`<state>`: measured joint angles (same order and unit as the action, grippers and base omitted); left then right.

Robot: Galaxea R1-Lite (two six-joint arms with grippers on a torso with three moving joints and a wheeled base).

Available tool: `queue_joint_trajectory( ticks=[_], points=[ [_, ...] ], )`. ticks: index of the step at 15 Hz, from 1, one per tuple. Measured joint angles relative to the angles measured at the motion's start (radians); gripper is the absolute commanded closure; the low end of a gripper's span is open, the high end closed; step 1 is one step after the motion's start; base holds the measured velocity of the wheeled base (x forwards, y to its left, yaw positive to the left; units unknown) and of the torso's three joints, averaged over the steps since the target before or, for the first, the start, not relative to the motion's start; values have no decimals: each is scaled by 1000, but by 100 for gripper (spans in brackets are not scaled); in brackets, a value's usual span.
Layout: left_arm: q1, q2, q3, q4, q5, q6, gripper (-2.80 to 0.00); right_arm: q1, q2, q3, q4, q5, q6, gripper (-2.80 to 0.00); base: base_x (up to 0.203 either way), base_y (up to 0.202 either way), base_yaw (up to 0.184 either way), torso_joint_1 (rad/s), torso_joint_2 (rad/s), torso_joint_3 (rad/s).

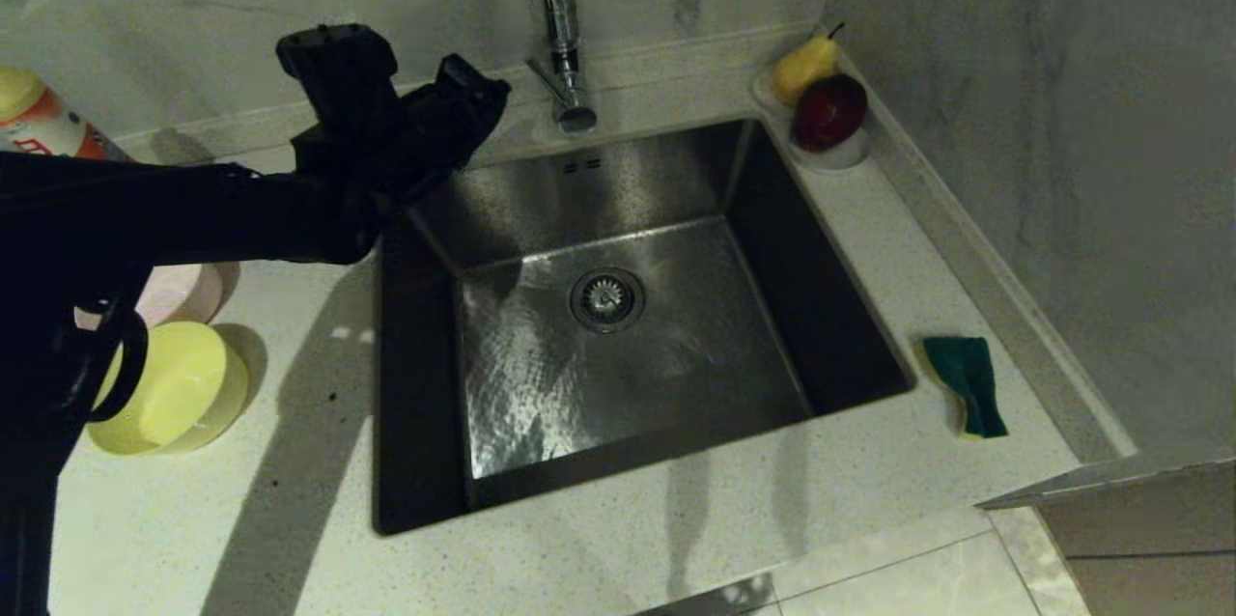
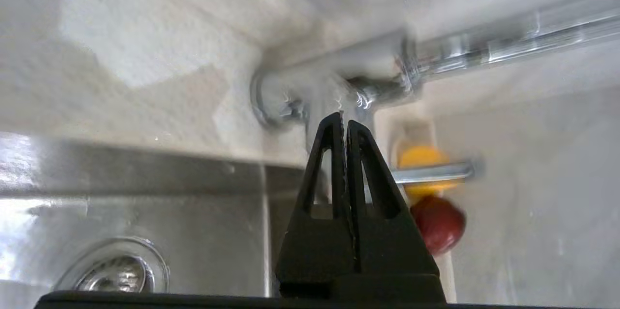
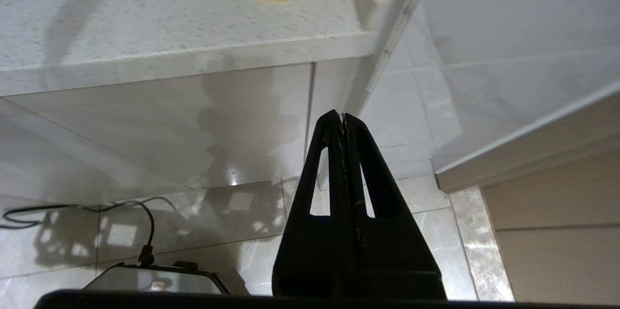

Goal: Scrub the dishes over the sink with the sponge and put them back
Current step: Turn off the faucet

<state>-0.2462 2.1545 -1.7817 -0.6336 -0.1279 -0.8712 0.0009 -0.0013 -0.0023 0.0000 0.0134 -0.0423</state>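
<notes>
Two bowls show at the left of the desk (image 1: 599,558), a yellow bowl (image 1: 179,389) standing upright and a pale pink bowl (image 1: 188,293) just behind it, both partly hidden by the left arm; a blue one is not in view. The left gripper (image 2: 345,122) hangs over the back left corner of the sink (image 1: 618,326), its fingers pressed together on nothing and aimed at the base of the chrome faucet (image 1: 562,37). That suggests the step in hand is turning on the water, so the closed tips should push the faucet lever (image 2: 436,172) squarely from the side and not slide off its smooth metal. The sponge (image 1: 966,382), dark green on yellow foam, lies on the desk to the right of the sink, well apart from the bowls. The right gripper (image 3: 343,117) is parked low in front of the cabinet, fingers likewise shut and empty. A white fruit dish (image 1: 850,153) with a pear (image 1: 806,66) and a red apple (image 1: 830,109) sits at the back right corner, just beyond the faucet, and a sweep carried too far could knock it. A bottle (image 1: 39,119) stands at the far left, behind the arm.
</notes>
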Motion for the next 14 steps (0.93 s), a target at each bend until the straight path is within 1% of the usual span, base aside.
queue_joint_trajectory(
  ticks=[4,9,14],
  points=[
    [6,-68,43,2,-10,-2,0,-1,0,0,0,0,0,0,0,0,0,0,0,0],
    [-9,-100,48,2,-13,-3,0,1,0,0,0,0,0,0,0,0,0,0,0,0],
    [-58,-117,36,3,-29,-1,0,0,0,0,0,0,0,0,0,0,0,0,0,0]
  ],
)
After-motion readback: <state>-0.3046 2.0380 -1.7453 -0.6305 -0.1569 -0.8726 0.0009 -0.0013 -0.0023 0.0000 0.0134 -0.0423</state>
